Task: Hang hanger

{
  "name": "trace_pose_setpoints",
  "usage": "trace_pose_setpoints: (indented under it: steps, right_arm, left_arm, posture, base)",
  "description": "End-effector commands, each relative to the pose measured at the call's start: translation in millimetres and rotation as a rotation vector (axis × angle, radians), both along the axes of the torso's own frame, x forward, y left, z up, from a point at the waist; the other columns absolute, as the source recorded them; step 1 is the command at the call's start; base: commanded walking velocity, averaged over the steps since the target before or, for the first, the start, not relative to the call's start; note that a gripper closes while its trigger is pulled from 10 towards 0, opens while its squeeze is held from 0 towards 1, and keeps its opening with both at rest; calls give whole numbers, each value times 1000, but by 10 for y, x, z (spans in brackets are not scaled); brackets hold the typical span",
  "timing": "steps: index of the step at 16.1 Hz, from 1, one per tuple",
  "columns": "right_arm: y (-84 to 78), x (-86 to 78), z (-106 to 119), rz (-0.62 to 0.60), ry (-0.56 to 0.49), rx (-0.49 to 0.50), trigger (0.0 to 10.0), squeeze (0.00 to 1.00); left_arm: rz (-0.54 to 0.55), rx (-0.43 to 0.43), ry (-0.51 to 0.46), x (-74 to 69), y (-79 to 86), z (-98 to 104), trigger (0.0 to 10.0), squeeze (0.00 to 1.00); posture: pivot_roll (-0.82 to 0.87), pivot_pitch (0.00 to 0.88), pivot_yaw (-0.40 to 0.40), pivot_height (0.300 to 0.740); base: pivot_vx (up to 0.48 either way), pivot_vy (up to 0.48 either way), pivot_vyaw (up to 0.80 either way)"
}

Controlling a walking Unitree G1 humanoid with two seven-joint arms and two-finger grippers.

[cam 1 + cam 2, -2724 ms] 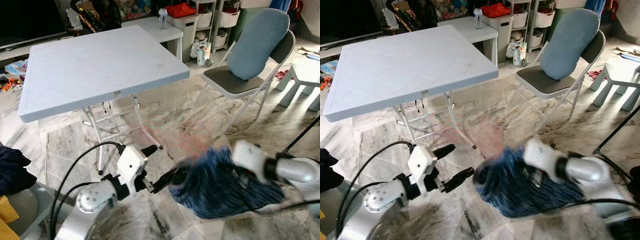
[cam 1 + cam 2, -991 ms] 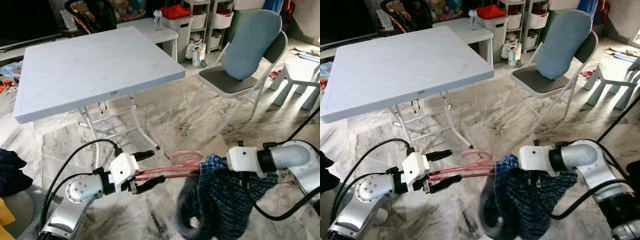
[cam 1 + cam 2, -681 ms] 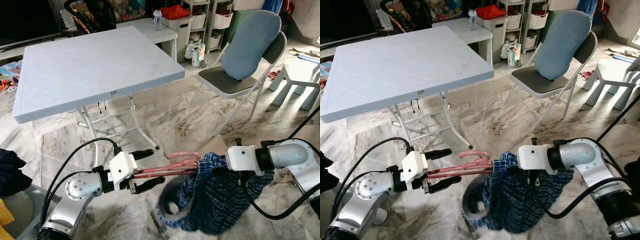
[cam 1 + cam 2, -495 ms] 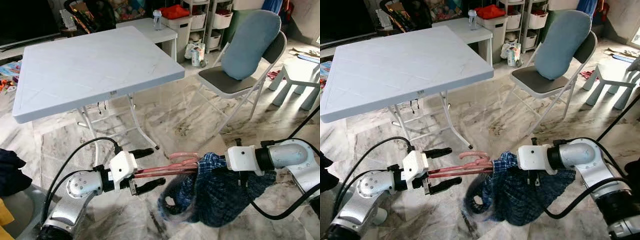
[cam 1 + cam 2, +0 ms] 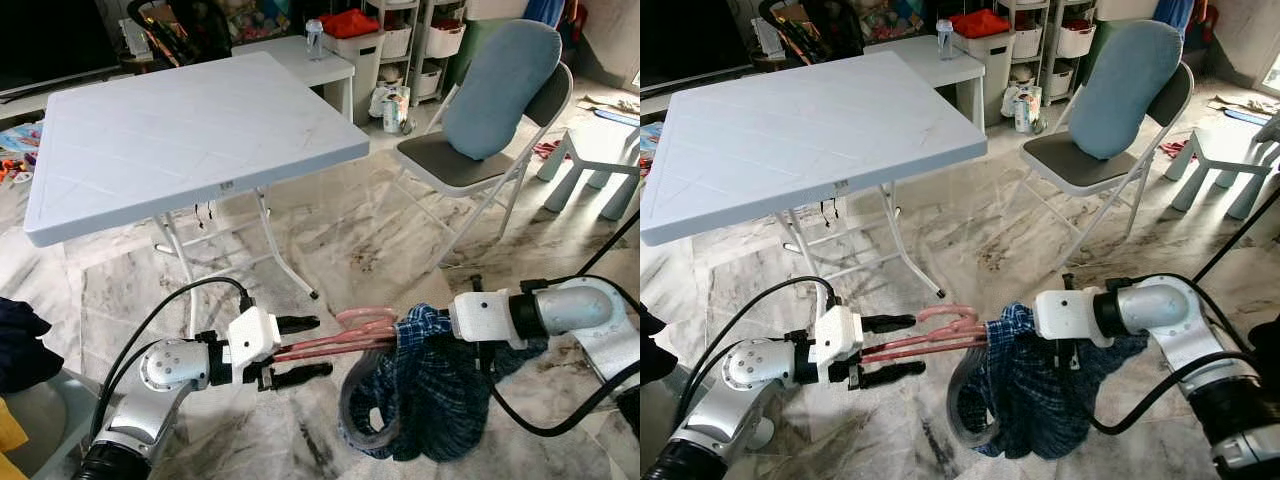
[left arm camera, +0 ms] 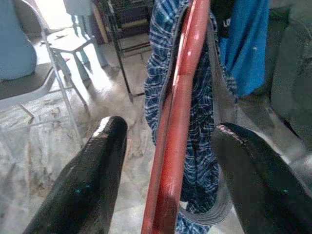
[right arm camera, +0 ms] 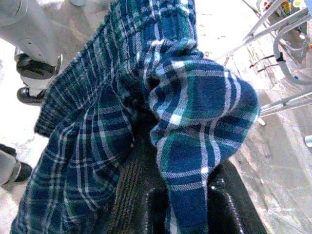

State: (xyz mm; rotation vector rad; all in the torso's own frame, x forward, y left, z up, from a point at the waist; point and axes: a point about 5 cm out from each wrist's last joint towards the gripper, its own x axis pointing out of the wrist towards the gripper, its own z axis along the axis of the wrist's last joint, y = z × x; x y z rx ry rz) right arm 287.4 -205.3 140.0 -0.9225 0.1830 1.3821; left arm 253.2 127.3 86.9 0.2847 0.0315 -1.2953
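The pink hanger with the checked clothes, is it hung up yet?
Not yet. Done: the blue checked garment already drapes from the pink hanger. In hand: the right gripper grips the cloth, and the hanger's bar runs between the left gripper's open fingers. Left: hooking it somewhere; it hangs above the marble floor.

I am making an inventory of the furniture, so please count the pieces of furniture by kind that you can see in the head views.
Folding table: 1
Folding chair: 1
Low white side table: 1
Small children's stool: 1
White shelf rack with baskets: 1
Total: 5
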Motion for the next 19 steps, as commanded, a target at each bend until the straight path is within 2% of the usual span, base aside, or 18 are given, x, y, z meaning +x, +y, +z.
trace_pose_setpoints:
  steps: [1, 8, 13, 19]
  right_arm:
    - [112, 67, 181, 34, -99, 72, 10000, 0]
    - [133, 86, 166, 39, -121, 65, 10000, 0]
    - [137, 78, 130, 45, -124, 55, 10000, 0]
    - [165, 104, 136, 41, -150, 62, 10000, 0]
  left_arm:
    - [-35, 28, 18, -7, -31, -36, 0, 0]
    - [-73, 69, 21, 12, -23, -32, 0, 0]
    - [-131, 156, 44, -2, 10, -70, 0, 0]
    - [-117, 167, 27, 44, 14, -52, 0, 0]
  posture:
    - [-152, 0, 15, 740]
    - [-153, 0, 15, 740]
    - [-154, 0, 17, 740]
    - [-152, 0, 16, 740]
  base:
    - [0, 0, 0]
    - [0, 0, 0]
    - [0, 0, 0]
    - [0, 0, 0]
